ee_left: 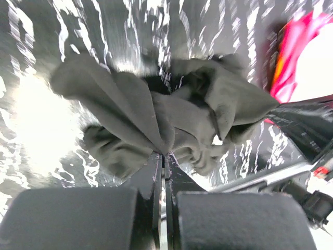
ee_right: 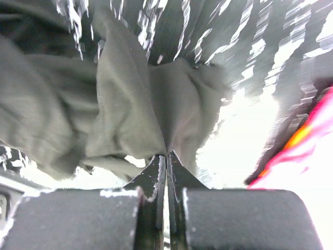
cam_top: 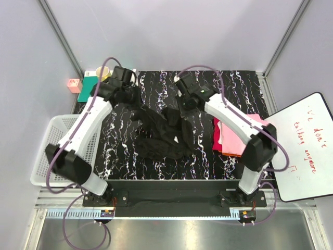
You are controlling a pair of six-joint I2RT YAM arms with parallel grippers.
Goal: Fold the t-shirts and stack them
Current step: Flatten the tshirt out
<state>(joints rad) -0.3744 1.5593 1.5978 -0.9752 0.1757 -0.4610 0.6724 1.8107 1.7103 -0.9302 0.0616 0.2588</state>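
The black t-shirt (cam_top: 162,134) lies crumpled in the middle of the black marbled table. My left gripper (cam_top: 126,99) is shut on its far left part, and the cloth (ee_left: 135,109) fans out from the closed tips (ee_left: 165,154). My right gripper (cam_top: 186,104) is shut on its far right part; the cloth (ee_right: 140,109) hangs from those tips (ee_right: 167,154). Both pinched parts are lifted off the table. The chest lettering is hidden. A stack of folded pink, red and orange t-shirts (cam_top: 231,136) lies at the right, partly under my right arm; it also shows in the left wrist view (ee_left: 302,47).
A white plastic basket (cam_top: 54,151) sits off the table's left edge. A green mat (cam_top: 88,83), a pink box (cam_top: 74,84) and a tape roll (cam_top: 102,73) are at the far left corner. A whiteboard (cam_top: 304,146) leans at the right.
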